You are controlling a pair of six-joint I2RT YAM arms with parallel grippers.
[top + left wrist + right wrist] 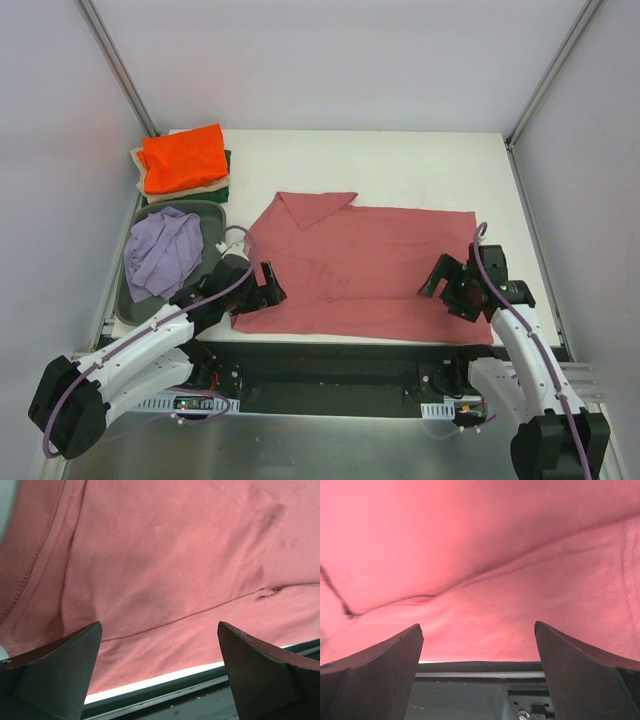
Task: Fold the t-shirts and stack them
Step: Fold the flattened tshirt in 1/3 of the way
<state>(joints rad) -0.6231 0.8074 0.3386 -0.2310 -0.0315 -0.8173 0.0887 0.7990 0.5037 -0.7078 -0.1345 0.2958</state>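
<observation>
The dusty rose-red t-shirt (360,270) lies spread flat on the white table, one sleeve folded over at its far left. It fills the left wrist view (165,565) and the right wrist view (485,555). My left gripper (268,285) is open and empty over the shirt's near left corner. My right gripper (440,278) is open and empty over the shirt's near right part. The lavender t-shirt (162,250) lies crumpled in the grey bin (213,213). The bright orange t-shirt (182,158) lies folded on top of the beige (190,188) and dark green (227,162) ones at the far left.
The table's near edge (350,342) runs just below the shirt's hem, with the dark arm-base rail beyond it. The table's near edge shows as a white strip in the left wrist view (150,682). White walls enclose the table on three sides.
</observation>
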